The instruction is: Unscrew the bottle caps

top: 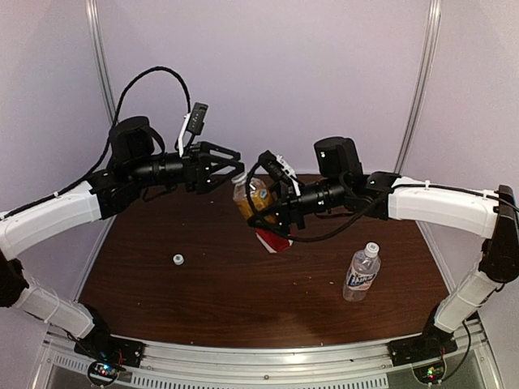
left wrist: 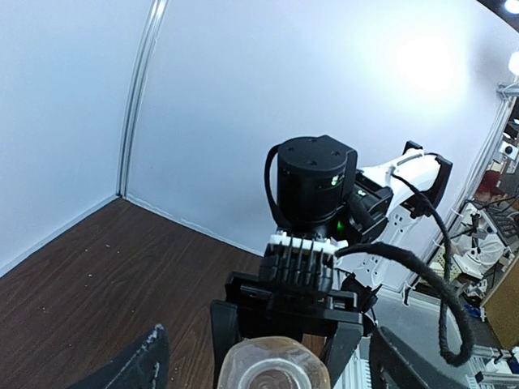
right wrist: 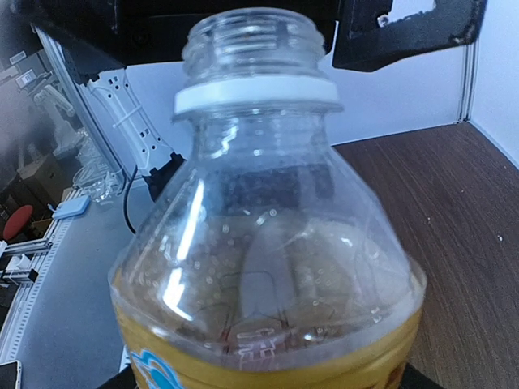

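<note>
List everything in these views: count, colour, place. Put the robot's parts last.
amber bottle: one, amber liquid and yellow label, neck open, held above the table's middle
clear bottle: one, clear with white-and-blue label, on the table's right side
loose cap: one, white, on the table's left side, apart from both bottles
fitted cap: one, white, on the clear bottle
table: one, dark brown wood
walls: pale, behind and beside the table
arms: two, white and black, reaching in from either side
left gripper: one, black, open, beside the amber bottle's mouth
right gripper: one, black, shut on the amber bottle
</note>
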You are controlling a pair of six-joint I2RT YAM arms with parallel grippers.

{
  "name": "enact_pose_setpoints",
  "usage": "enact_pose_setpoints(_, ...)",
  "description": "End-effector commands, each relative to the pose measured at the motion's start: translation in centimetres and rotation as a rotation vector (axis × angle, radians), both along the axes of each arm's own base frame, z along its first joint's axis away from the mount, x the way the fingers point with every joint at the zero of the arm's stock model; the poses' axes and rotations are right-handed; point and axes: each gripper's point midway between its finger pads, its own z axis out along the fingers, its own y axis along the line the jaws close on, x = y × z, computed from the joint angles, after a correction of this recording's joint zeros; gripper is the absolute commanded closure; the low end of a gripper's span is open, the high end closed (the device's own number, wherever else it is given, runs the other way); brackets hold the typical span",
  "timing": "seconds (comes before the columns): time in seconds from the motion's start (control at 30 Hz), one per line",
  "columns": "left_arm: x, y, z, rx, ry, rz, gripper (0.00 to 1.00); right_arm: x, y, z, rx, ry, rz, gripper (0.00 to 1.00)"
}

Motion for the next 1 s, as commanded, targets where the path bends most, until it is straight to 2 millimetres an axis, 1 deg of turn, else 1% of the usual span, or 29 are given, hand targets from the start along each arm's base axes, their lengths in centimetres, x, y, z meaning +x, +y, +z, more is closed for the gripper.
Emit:
enact_pose_setpoints(0.0, -0.5, -1.4, -0.2, 0.055, -0.025, -0.026, 0.16, -0.7, 0.4, 1.1, 0.018, -0.015, 0.034, 0.34)
enact_pose_setpoints(0.1, -0.5, -2.0, -1.0, 0.083, -0.015, -0.030, 0.22, -0.7, 0.4, 1.1, 0.015, -0.015, 0.031, 0.34)
enact_pose_setpoints(0.2, -0.7, -2.3, -1.5, 0.094, -0.011, -0.040, 0.31, -0.7, 0.3, 1.1, 0.014, -0.016, 0.027, 0.34)
enact_pose_setpoints(0.3, -0.8, -2.3, -1.8, 0.100, -0.008, -0.047, 0.38, -0.6, 0.3, 1.1, 0.013, -0.017, 0.024, 0.34)
enact_pose_setpoints(0.57, -1.0, -2.3, -2.0, 0.104, -0.011, -0.053, 0.59, -0.2, 0.3, 0.8, 0.004, -0.022, 0.005, 0.34)
enact_pose_setpoints(0.7, -1.0, -2.2, -1.8, 0.099, -0.021, -0.047, 0.73, 0.1, 0.3, 0.7, -0.003, -0.027, -0.014, 0.31)
enact_pose_setpoints(0.8, -1.0, -2.0, -1.6, 0.096, -0.024, -0.034, 0.82, 0.5, 0.2, 0.6, -0.010, -0.032, -0.039, 0.26)
enact_pose_setpoints(0.83, -0.9, -1.9, -1.5, 0.098, -0.024, -0.024, 0.87, 0.7, 0.2, 0.4, -0.016, -0.032, -0.051, 0.23)
enact_pose_setpoints(0.87, -0.8, -1.8, -1.5, 0.100, -0.025, -0.012, 0.89, 0.9, 0.1, 0.3, -0.021, -0.033, -0.066, 0.20)
enact_pose_setpoints(0.9, -0.7, -1.6, -1.5, 0.102, -0.026, -0.002, 0.91, 1.1, 0.1, 0.3, -0.024, -0.035, -0.073, 0.14)
enact_pose_setpoints(0.97, -0.6, -1.4, -1.7, 0.111, -0.030, 0.018, 0.93, 1.2, 0.1, 0.3, -0.027, -0.037, -0.081, 0.05)
